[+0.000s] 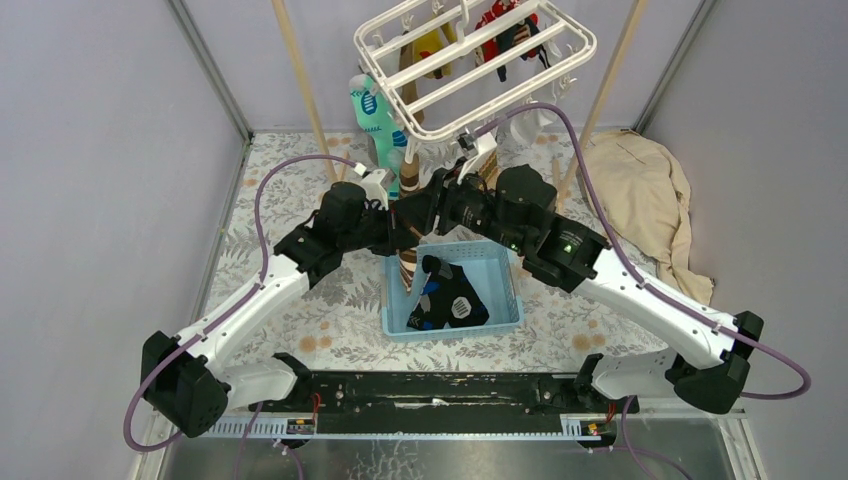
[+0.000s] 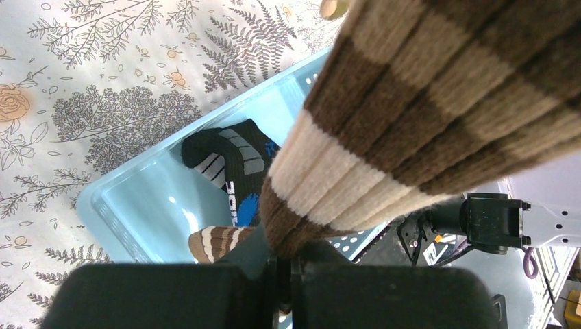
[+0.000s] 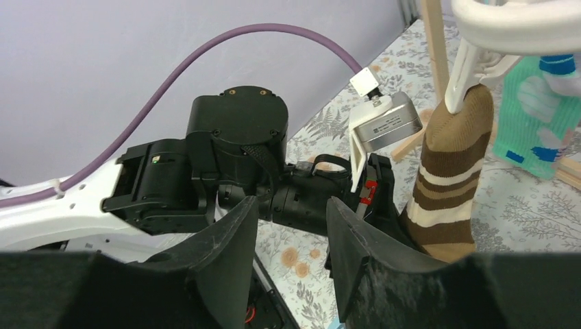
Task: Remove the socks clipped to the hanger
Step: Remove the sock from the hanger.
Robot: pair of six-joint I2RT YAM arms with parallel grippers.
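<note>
The brown-striped sock (image 2: 411, 123) overflows the left wrist view's top and right edges, hiding much of the blue basket (image 2: 140, 205) behind it (the sock's lower end barely peeks out); above it, the hanger (image 1: 384, 82) is cropped by the overhead view's top edge.

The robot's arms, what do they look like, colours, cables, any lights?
Both the left arm and right arm have white links between bulky black joint housings. A purple cable loops along each. A green light glows on the right arm. The right gripper has broad black fingers with a grainy surface; a silver camera box sits at the left wrist.
</note>
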